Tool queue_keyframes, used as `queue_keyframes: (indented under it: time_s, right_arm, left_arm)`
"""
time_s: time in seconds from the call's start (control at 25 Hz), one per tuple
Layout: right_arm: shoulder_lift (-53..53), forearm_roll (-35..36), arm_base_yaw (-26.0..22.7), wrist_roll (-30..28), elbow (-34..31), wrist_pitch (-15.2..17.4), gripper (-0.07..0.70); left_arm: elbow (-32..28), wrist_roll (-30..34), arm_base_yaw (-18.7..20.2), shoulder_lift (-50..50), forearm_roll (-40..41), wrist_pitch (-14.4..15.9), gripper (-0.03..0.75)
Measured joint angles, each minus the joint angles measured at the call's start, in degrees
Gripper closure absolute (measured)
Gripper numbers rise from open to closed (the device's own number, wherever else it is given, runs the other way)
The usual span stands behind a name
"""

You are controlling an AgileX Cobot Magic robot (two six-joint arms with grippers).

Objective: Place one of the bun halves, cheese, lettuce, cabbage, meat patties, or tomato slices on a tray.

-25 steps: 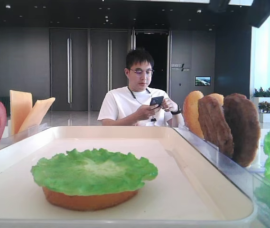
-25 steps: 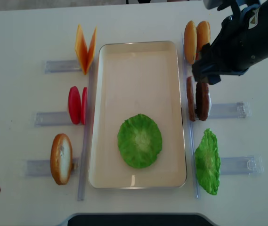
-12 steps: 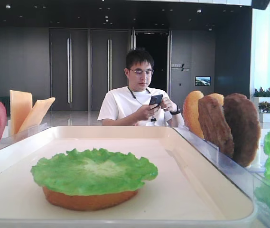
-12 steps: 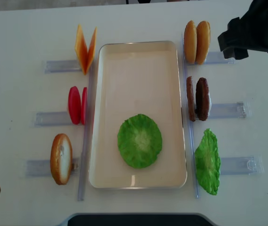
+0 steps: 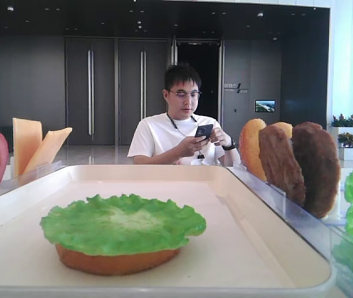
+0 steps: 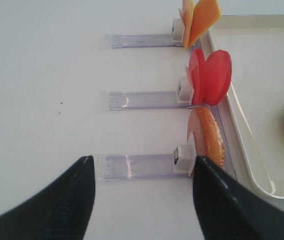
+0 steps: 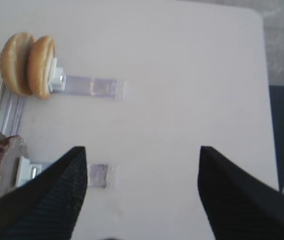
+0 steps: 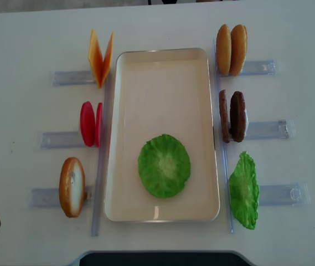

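Note:
A green lettuce [image 8: 164,165] leaf lies on a bun half [image 5: 117,261] in the near part of the cream tray [image 8: 163,72]. My right gripper [image 7: 142,148] is open and empty. It hangs over bare table to the right of the meat patties [image 7: 2,156] and two bun halves [image 7: 29,64], and it is out of the overhead view. My left gripper [image 6: 142,158] is also open and empty, well above the table and short of the clear holder of the left bun half [image 6: 209,137], at the table's near left corner.
Clear holders flank the tray. On the left stand cheese [image 8: 100,55], tomato slices [image 8: 91,123] and a bun half [image 8: 72,186]. On the right stand bun halves [image 8: 231,49], meat patties [image 8: 232,116] and a second lettuce leaf [image 8: 243,190]. A seated person [image 5: 179,127] is behind the table.
My right arm has pulled back from above the patties and buns toward the far right and left the overhead view. The food, tray and left gripper have not moved.

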State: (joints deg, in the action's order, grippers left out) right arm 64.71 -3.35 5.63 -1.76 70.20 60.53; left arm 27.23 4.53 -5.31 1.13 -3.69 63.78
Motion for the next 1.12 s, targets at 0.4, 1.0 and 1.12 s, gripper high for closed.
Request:
queue_keyframes:
  time_s: [0.4,1.0,1.12]
  right_arm:
    - [-9.1,-0.5,-2.0,-1.3,0.0,0.0,0.182]
    - [-36.9,-0.6,-2.2,-1.0,-12.0,1.0,0.184]
    - [-41.7,-0.6,-2.2,-0.7,-14.8,2.1,0.185]
  left_arm:
    - [0.0,0.0,0.0,0.0,0.0,0.0,0.244]
    - [0.0,0.0,0.0,0.0,0.0,0.0,0.244]
    - [0.0,0.0,0.0,0.0,0.0,0.0,0.244]
